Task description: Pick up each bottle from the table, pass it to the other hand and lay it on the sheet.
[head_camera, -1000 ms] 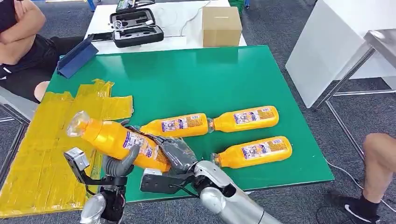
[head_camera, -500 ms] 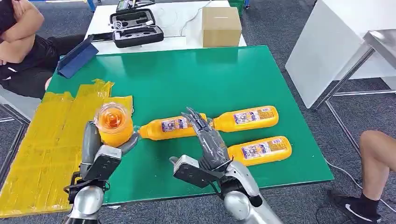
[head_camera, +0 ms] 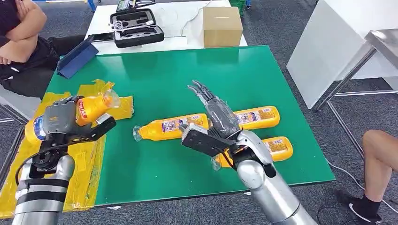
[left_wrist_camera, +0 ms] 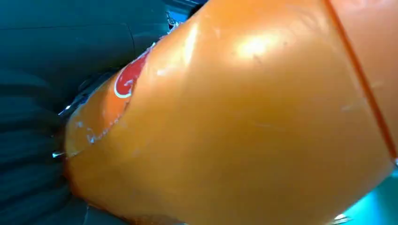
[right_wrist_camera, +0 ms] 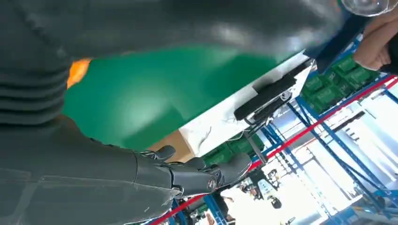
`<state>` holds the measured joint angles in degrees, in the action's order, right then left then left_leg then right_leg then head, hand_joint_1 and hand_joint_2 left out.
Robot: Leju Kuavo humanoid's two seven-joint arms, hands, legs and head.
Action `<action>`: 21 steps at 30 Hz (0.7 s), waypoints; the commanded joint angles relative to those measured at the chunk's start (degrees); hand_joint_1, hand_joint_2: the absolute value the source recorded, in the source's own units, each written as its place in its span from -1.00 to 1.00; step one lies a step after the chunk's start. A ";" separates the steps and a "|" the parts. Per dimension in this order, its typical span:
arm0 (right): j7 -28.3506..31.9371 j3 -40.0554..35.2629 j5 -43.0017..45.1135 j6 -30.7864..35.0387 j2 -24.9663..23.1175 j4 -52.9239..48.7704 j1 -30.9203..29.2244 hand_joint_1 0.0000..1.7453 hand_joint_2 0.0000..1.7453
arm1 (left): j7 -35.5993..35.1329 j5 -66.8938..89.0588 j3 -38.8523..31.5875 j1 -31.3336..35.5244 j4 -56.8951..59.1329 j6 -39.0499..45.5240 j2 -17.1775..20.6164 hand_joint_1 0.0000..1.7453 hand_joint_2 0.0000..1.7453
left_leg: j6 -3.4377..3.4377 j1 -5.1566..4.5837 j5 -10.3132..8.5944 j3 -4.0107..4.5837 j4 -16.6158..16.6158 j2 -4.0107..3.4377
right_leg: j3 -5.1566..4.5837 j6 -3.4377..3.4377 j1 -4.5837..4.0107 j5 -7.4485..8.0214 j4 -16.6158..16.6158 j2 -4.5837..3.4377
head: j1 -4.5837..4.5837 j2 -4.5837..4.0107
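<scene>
Left hand (head_camera: pixel 58 119) grips an orange bottle (head_camera: pixel 91 107) around its body, holding it tilted above the yellow sheet (head_camera: pixel 33 164) at the left edge of the green worktop (head_camera: pixel 187 75), clear cap toward the worktop's middle. Right hand (head_camera: pixel 216 115) holds nothing, fingers extended and apart, raised over three orange bottles lying on the worktop: one (head_camera: pixel 169 126) near the middle, one (head_camera: pixel 258 116) beyond the hand, one (head_camera: pixel 277 147) nearer the front edge. A cardboard box (head_camera: pixel 222 26) stands on the white table behind.
</scene>
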<state>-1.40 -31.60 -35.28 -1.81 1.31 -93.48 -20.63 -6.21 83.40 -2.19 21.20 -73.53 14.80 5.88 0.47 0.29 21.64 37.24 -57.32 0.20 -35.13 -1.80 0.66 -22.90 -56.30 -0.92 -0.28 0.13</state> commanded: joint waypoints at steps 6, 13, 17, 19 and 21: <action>-0.13 -1.74 1.48 -2.10 1.96 3.87 -3.20 -1.00 -1.00 | -1.68 -2.12 -0.57 8.91 14.86 -5.36 1.71 1.00 1.00 | -0.02 0.00 0.04 -0.05 -0.01 0.11 | 0.09 0.05 0.00 -0.06 0.02 0.16 | 0.00 0.00; -0.09 -4.07 2.96 -3.31 2.66 6.46 -4.93 -1.00 -1.00 | -2.30 -2.12 1.71 20.83 39.80 -13.37 3.84 1.00 1.00 | -0.04 0.01 0.02 -0.12 -0.03 0.14 | 0.15 0.09 -0.05 -0.06 -0.03 0.20 | -0.02 0.00; -0.14 -4.63 2.72 -3.58 3.00 7.16 -5.53 -1.00 -1.00 | -1.52 -3.40 1.25 20.46 43.52 -14.51 3.73 1.00 1.00 | -0.06 -0.03 -0.01 -0.15 0.03 0.01 | 0.12 0.17 -0.02 0.04 0.02 0.06 | -0.02 0.00; -0.13 -4.99 2.59 -3.69 3.59 7.49 -5.76 -1.00 -1.00 | -1.26 -3.29 1.51 17.59 45.37 -13.16 4.64 1.00 1.00 | -0.06 0.00 0.07 -0.24 -0.02 -0.01 | 0.23 0.18 -0.06 -0.02 0.01 0.07 | 0.00 0.00; -0.12 -5.09 2.53 -3.71 4.26 7.40 -5.92 -1.00 -1.00 | 0.01 -5.23 -0.33 15.58 47.09 -12.21 5.25 1.00 1.00 | -0.05 -0.08 0.02 -0.22 0.08 -0.12 | 0.14 0.15 0.04 0.04 0.03 -0.06 | 0.00 0.00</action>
<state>-1.33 -33.38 -32.59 -5.11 2.67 -90.88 -22.74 -7.96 80.41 -1.99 36.33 -42.83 1.55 9.18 0.42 0.28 21.58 37.34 -57.33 0.20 -35.24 -1.67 0.65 -22.81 -56.32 -0.92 -0.28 0.13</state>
